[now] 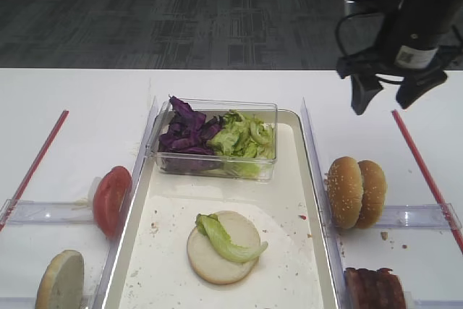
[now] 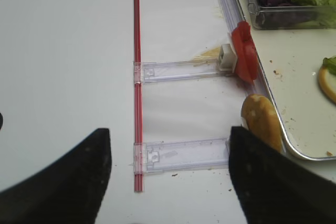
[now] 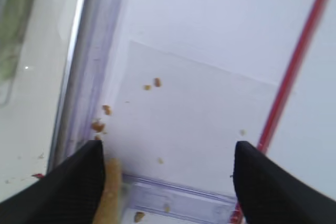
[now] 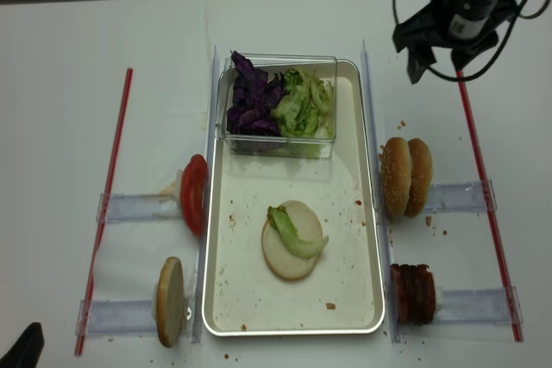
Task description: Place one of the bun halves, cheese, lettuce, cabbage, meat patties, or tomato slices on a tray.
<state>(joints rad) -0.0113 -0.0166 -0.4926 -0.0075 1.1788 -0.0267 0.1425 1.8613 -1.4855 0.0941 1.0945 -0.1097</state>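
Where bun sits, lettuce lies diagonal

Red tomato slices stand on edge in a clear plastic holder, against the cream-white tray's rim. A golden-brown bun half stands below. Thin red strip runs vertically, left.

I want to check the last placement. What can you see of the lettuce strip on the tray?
The lettuce strip is a curled, crinkly pale-green leaf with a whitish rib. It lies loose across the flat cream cut face of a bun half, running from the bun's upper left to its right edge, where its tip overhangs slightly. The bun sits on the tray. Nothing else touches the leaf.
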